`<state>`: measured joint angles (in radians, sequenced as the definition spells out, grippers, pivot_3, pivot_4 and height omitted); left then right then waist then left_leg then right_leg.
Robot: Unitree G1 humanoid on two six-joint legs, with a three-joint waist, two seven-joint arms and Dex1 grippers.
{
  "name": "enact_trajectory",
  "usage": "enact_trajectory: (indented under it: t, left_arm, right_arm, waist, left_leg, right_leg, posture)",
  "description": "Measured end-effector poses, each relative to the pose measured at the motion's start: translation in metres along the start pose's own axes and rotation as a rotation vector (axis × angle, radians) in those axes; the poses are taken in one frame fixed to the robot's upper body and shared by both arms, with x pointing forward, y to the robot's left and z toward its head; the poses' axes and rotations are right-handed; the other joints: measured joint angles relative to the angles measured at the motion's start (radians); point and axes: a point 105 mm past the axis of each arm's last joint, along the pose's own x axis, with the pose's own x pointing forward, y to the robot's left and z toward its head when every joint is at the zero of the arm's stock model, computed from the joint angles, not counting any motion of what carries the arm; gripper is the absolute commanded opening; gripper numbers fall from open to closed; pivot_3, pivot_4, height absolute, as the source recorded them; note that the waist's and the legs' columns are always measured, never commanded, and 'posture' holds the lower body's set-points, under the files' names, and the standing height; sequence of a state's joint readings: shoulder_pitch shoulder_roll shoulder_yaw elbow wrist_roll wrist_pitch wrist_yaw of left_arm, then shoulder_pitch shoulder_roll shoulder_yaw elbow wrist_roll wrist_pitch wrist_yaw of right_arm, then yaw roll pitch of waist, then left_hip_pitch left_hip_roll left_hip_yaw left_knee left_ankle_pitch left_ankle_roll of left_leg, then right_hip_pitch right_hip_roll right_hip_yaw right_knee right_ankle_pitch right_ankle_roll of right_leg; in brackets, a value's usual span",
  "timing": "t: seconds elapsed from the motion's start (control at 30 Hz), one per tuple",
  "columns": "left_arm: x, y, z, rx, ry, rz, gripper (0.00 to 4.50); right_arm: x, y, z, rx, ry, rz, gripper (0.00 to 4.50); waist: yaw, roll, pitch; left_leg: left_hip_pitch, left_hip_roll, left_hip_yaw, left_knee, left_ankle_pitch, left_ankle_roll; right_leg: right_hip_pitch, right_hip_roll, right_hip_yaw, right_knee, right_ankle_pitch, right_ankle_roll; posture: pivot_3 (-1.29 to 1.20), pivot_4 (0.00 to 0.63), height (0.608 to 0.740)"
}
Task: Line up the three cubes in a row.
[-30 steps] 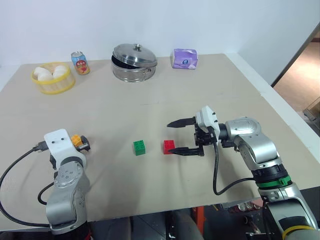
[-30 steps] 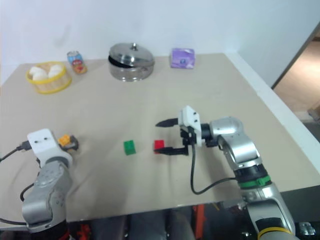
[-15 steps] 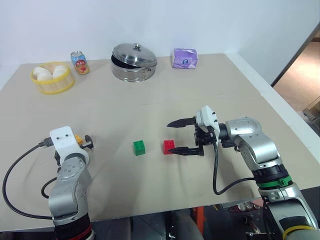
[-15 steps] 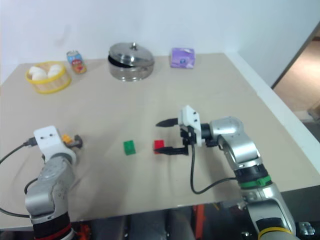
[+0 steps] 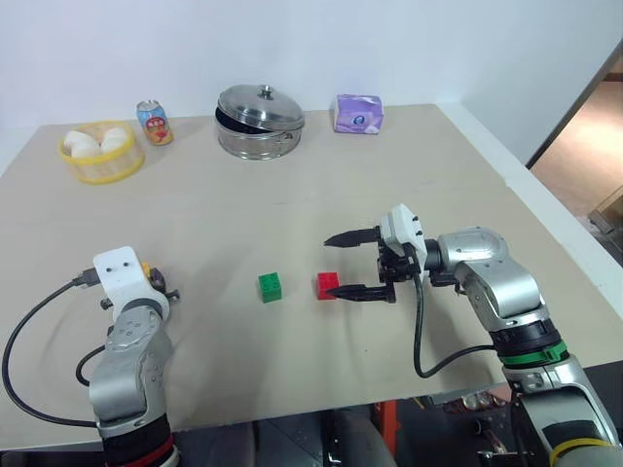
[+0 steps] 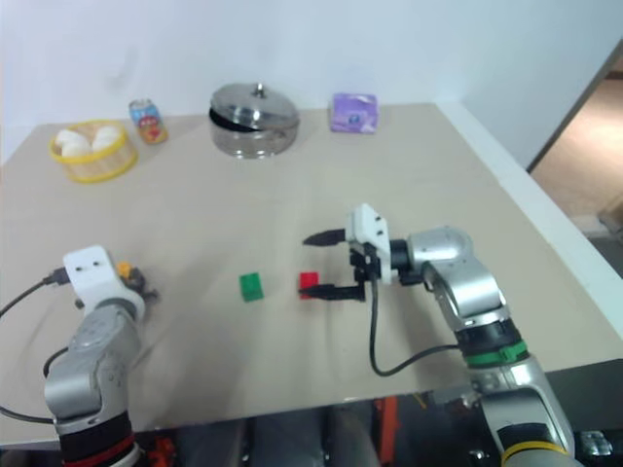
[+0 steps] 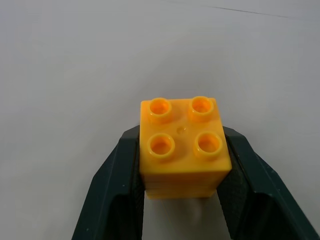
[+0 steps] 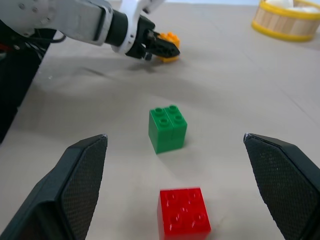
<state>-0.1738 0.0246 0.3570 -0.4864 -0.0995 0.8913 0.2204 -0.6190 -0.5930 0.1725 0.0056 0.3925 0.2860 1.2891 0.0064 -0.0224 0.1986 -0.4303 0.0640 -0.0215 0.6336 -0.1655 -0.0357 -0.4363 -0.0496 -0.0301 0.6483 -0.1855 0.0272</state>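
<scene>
Yellow basket (image 5: 100,167) holds white eggs (image 5: 86,144); pot (image 5: 259,123) lidded. Left tool (image 7: 181,187) pinches orange cube (image 7: 182,147); right tool (image 5: 356,264) spread wide.

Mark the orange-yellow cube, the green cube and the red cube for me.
orange-yellow cube (image 7: 182,145): left wrist view, studded top face.
green cube (image 8: 168,129): right wrist view, front face.
red cube (image 8: 184,213): right wrist view, top face.

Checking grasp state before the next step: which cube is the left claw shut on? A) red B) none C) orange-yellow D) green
C: the left claw has both fingers pressed against the sides of the orange-yellow cube, while the red cube and green cube sit free on the table.
</scene>
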Motion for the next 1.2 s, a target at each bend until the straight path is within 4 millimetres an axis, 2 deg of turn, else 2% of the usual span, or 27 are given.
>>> enact_trajectory:
  t: [0.23, 0.27, 0.5, 0.7, 0.8, 0.9, 1.07, 1.2]
  left_arm:
    - [0.006, -0.008, 0.009, 0.138, -0.006, -0.185, 1.36]
    - [0.002, -0.026, 0.014, 0.267, -0.005, -0.378, 1.36]
    - [-0.02, -0.05, 0.014, 0.46, 0.027, -0.79, 1.36]
    - [-0.049, -0.07, 0.013, 0.5, 0.048, -1.104, 1.36]
    - [-0.059, -0.072, 0.018, 0.567, 0.035, -1.241, 1.36]
    - [-0.06, -0.072, 0.024, 0.589, 0.025, -1.329, 1.36]
    - [-0.047, -0.055, 0.006, 0.675, 0.122, -1.398, 1.36]
    - [-0.046, -0.053, 0.002, 0.698, 0.128, -1.439, 1.36]
  right_arm:
    - [0.002, 0.0, 0.005, -0.005, -0.027, 0.008, 4.5]
    - [0.002, 0.0, 0.006, -0.007, -0.028, 0.007, 4.5]
    - [-0.001, -0.002, 0.008, -0.03, -0.033, -0.014, 4.5]
    - [-0.002, 0.001, 0.006, -0.039, -0.03, -0.033, 4.5]
    - [-0.002, 0.001, 0.007, -0.047, -0.032, -0.036, 4.5]
    - [-0.002, 0.001, 0.006, -0.045, -0.033, -0.044, 4.5]
    - [-0.002, 0.001, 0.006, -0.048, -0.032, -0.05, 4.5]
    - [-0.002, 0.001, 0.007, -0.05, -0.032, -0.051, 4.5]
  waist:
    - [0.0, 0.0, 0.0]
    - [0.0, -0.002, 0.001]
    - [0.0, -0.002, 0.001]
    - [0.0, -0.002, 0.002]
    - [0.0, -0.002, 0.002]
    - [0.0, -0.002, 0.002]
    - [0.0, -0.002, 0.002]
    - [0.0, -0.002, 0.002]
  left_leg:
    - [-0.001, 0.0, 0.0, 0.0, 0.0, 0.0]
    - [-0.003, 0.0, -0.001, 0.0, -0.001, -0.001]
    - [-0.004, 0.0, 0.0, -0.004, -0.001, -0.001]
    - [-0.003, 0.0, 0.0, -0.006, -0.001, -0.001]
    - [-0.003, 0.0, 0.001, -0.006, -0.001, -0.001]
    - [-0.003, 0.0, 0.001, -0.006, -0.001, -0.001]
    - [-0.003, 0.0, 0.001, -0.008, -0.001, -0.001]
    - [-0.003, 0.0, 0.001, -0.009, -0.001, -0.001]
  right_leg:
    - [-0.001, 0.0, 0.0, 0.0, 0.0, 0.0]
    - [-0.003, 0.001, 0.0, 0.0, 0.0, 0.0]
    - [-0.005, 0.0, 0.001, -0.002, -0.001, -0.002]
    - [-0.005, 0.0, 0.001, -0.002, -0.001, -0.002]
    - [-0.005, 0.0, 0.001, -0.002, -0.001, -0.002]
    - [-0.005, 0.0, 0.0, -0.002, -0.001, -0.002]
    - [-0.006, 0.0, 0.001, -0.002, -0.002, -0.003]
    - [-0.006, 0.0, 0.001, -0.002, -0.003, -0.002]
  posture:
    - [0.0, 0.15, 0.74]
    - [0.0, 0.15, 0.74]
    - [0.0, 0.15, 0.74]
    - [0.0, 0.15, 0.74]
    - [0.0, 0.15, 0.74]
    - [0.0, 0.15, 0.74]
    - [0.0, 0.15, 0.74]
    - [0.0, 0.15, 0.74]
